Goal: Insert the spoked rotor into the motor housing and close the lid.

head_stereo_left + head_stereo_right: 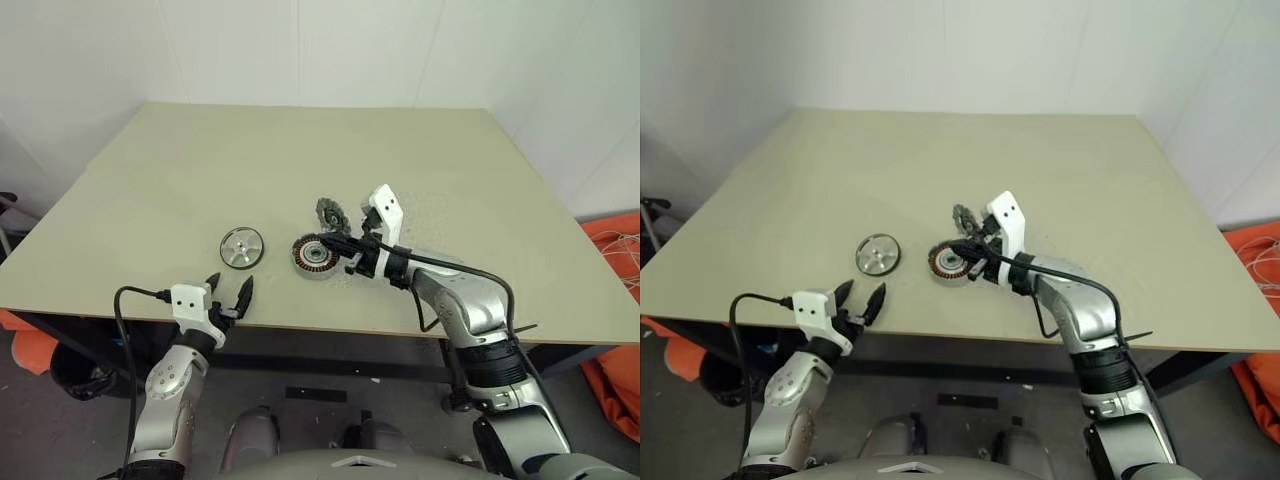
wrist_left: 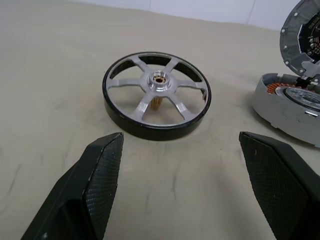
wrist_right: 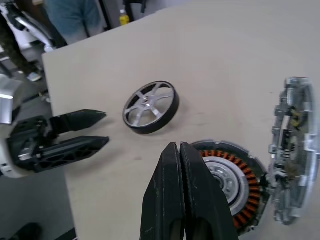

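Left gripper (image 1: 229, 297): at the table's (image 1: 150, 190) near edge, fingers spread, holding nothing | wheel (image 1: 242, 247): spoked, flat on the table just beyond it | right gripper (image 3: 179, 165): fingers pressed together, empty, above the housing (image 1: 314, 257) | lid (image 1: 329, 213): propped upright behind the housing, hinged open.

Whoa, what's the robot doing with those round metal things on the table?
It's putting a motor together. The spoked rotor lies flat on the table, not yet inside the motor housing. The left gripper is open and points at the rotor without touching it. The right gripper is shut, holds nothing, and hovers over the housing. The lid stands open on its edge beside the housing.
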Controlling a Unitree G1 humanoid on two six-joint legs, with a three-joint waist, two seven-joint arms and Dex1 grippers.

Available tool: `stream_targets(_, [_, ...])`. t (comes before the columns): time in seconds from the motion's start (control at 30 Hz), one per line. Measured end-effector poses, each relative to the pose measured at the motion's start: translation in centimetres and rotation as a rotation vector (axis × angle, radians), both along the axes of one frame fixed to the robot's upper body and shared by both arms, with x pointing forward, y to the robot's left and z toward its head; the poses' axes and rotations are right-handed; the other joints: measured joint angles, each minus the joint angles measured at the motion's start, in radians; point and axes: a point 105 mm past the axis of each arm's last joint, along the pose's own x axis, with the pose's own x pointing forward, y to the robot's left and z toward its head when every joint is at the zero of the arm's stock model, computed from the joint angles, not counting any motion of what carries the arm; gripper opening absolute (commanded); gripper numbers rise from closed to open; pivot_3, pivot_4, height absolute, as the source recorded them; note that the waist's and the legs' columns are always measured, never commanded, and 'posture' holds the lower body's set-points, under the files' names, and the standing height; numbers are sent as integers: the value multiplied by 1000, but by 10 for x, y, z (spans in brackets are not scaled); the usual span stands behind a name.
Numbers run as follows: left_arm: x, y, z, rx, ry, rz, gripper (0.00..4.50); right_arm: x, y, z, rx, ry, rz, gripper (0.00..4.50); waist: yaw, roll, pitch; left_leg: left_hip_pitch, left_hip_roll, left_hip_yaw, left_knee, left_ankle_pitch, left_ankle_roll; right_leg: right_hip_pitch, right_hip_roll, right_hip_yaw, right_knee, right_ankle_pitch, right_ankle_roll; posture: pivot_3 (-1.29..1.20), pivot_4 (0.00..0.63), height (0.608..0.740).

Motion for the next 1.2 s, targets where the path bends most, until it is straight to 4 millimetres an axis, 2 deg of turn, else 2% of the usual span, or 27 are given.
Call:
stream_targets(0.17, [2, 0, 0, -90, 48, -7, 3929, -5, -3, 0, 2, 29, 26, 44, 2, 0, 0, 0, 0, 0, 0, 0, 0, 0, 0, 0, 0, 0, 0, 0, 0, 740])
stream_targets(0.33, [9, 2, 7, -258, 100, 0, 3929, -6, -10, 1, -3, 34, 20, 44, 3, 0, 0, 0, 0, 0, 1, 0, 0, 1, 0, 0, 0, 0, 0, 0, 0, 740])
stream_targets(0.37, [10, 2, 9, -299, 111, 4, 4275, -7, -11, 0, -4, 34, 18, 0, 2, 0, 0, 0, 0, 0, 1, 0, 0, 1, 0, 0, 0, 0, 0, 0, 0, 740])
stream_targets(0.4, [11, 2, 11, -329, 120, 5, 4422, -7, -12, 0, -4, 36, 16, 0, 2, 0, 0, 0, 0, 0, 1, 0, 0, 1, 0, 0, 0, 0, 0, 0, 0, 740])
stream_targets(0.5, [16, 4, 19, -409, 140, 12, 4485, -9, -13, -4, -4, 47, 9, 0, 1, 0, 0, -1, 0, 0, 1, 0, 0, 0, 0, 0, 0, 0, 0, 0, 0, 740])
stream_targets(0.87, [31, 31, 37, -517, 207, 143, 4485, -7, -16, -7, -12, 55, -24, 0, 1, 0, 0, -1, 0, 0, 2, 0, 0, 1, 0, 0, 0, 0, 0, 0, 0, 740])
stream_targets(1.2, [44, 15, 38, -536, 297, 98, 4485, -6, -16, -7, -11, 54, -41, 0, 2, 0, 0, -2, 0, 0, 3, 1, -1, 0, 0, 0, 0, 0, 0, 0, 0, 740])
